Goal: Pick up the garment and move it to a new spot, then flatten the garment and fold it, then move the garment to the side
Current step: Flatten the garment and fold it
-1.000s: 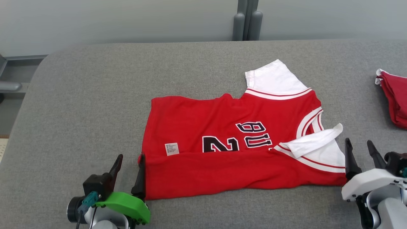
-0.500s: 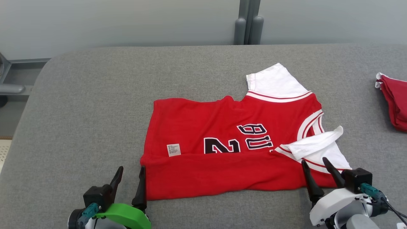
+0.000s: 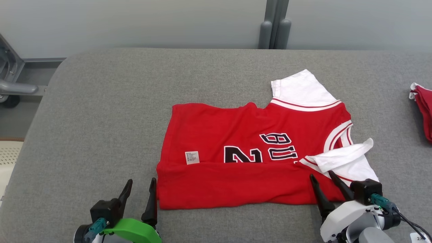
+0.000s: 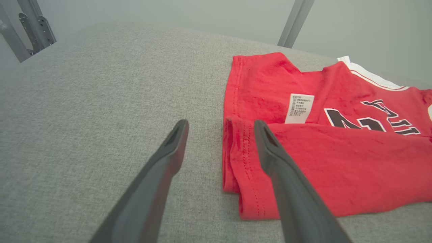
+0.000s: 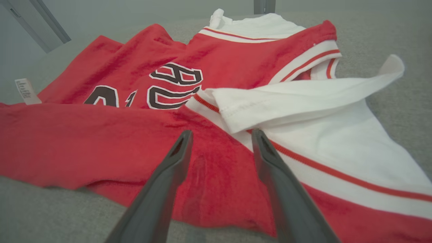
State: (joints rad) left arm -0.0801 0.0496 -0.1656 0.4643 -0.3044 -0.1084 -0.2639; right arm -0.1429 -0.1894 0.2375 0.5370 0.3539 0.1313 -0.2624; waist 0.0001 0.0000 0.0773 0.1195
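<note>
Change of state: the right gripper [image 3: 320, 174] has moved in from beside the shirt's right end. It now stands over the near right part of the shirt [image 3: 256, 148], with its fingers wide apart and holding nothing. The left gripper [image 3: 141, 180] has drawn back slightly towards the near edge. Its fingers are also spread wide and empty, and they straddle the shirt's near left corner. The shirt has not moved on the table [image 3: 101, 118]; its small shift across the head view comes from camera motion. Both grippers are therefore lined up along the folded near edge, which suggests the next fold is being prepared.

Condition of the shirt: it lies lengthwise, left to right, in the middle of the table. It is red with white sleeves and black lettering. The near long edge is already folded over into a flat band, just near of a white label [image 3: 192, 157]. The far sleeve [image 3: 300, 87] lies flat. The near sleeve [image 3: 341, 153] is turned over loosely and not yet smoothed. A second red cloth [image 3: 426, 111] lies well apart at the far right.
</note>
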